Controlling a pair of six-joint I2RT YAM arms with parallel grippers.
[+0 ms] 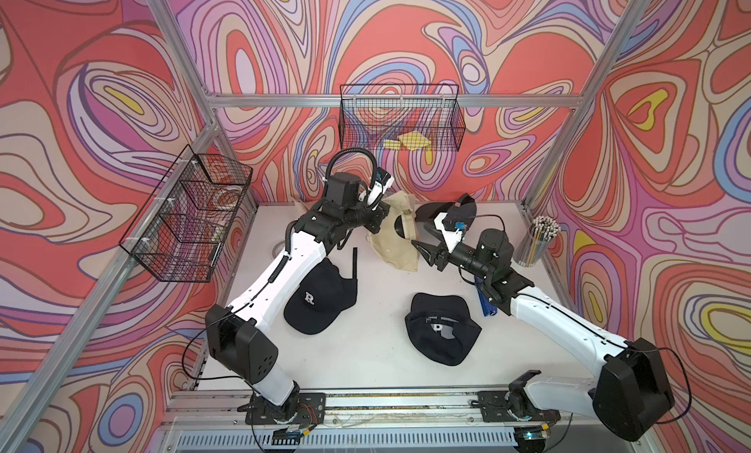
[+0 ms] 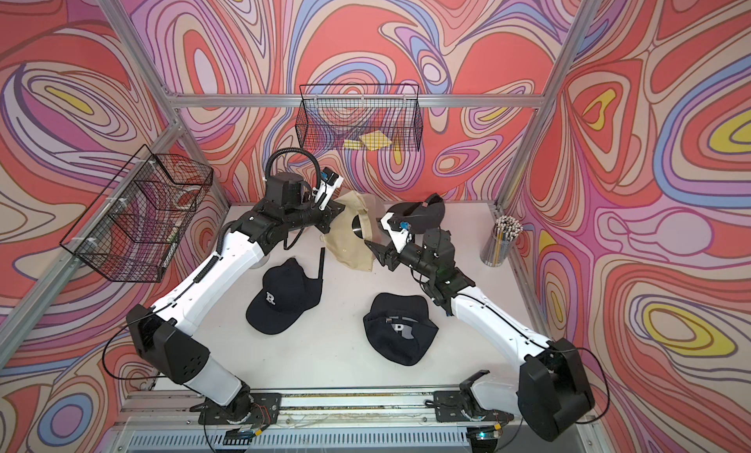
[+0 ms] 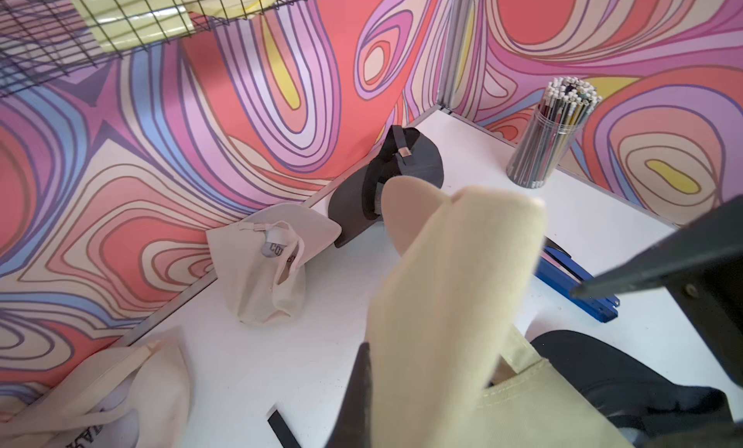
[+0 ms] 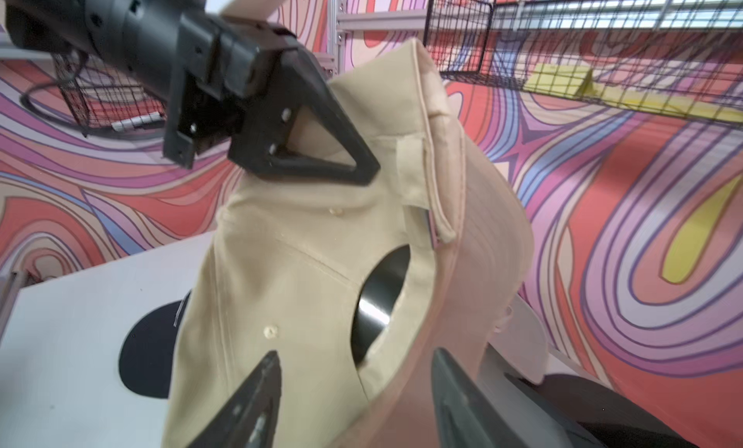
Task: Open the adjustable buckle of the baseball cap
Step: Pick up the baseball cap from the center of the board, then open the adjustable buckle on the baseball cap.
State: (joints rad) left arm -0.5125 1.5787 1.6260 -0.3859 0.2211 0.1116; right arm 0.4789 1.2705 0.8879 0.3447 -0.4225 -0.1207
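**A:** Where is the beige cap (image 1: 392, 247)?

**B:** It hangs over the back middle of the table (image 1: 365, 369). The left gripper (image 4: 364, 170) holds it up, with its fingers pressed together on the crown fabric just beside the rear opening. Whether the low end touches the table, one cannot tell.

**A:** And the strap (image 4: 434, 164)?

**B:** It runs along the edge of that opening, on the side away from the left gripper. The buckle itself is not clear to see. Through the opening something black and shiny shows.

**A:** What about the right gripper (image 4: 356, 355)?

**B:** Its jaws stand apart, one on each side of the cap's lower rim.

**A:** What blocks the sight?

**B:** In the left wrist view the cap covers part of one finger of the left gripper. In both top views the right wrist camera (image 1: 447, 227) hides a part of the black cap (image 1: 426, 216) at the back wall.

**A:** What else lies around?

**B:** A white cap (image 3: 261, 273) lies against the back wall beside the black cap. In front, well apart from the beige cap, lie a navy cap (image 1: 315, 300) beside the left arm and a second navy cap (image 1: 441, 329) nearer the right arm. A black strap (image 1: 354, 264) sticks out from the first one. A blue object (image 1: 485, 302) lies under the right arm. A cup of pencils (image 1: 536, 243) stands in the right back corner. The wire basket (image 1: 400, 105) on the back wall holds yellow papers (image 1: 410, 141).
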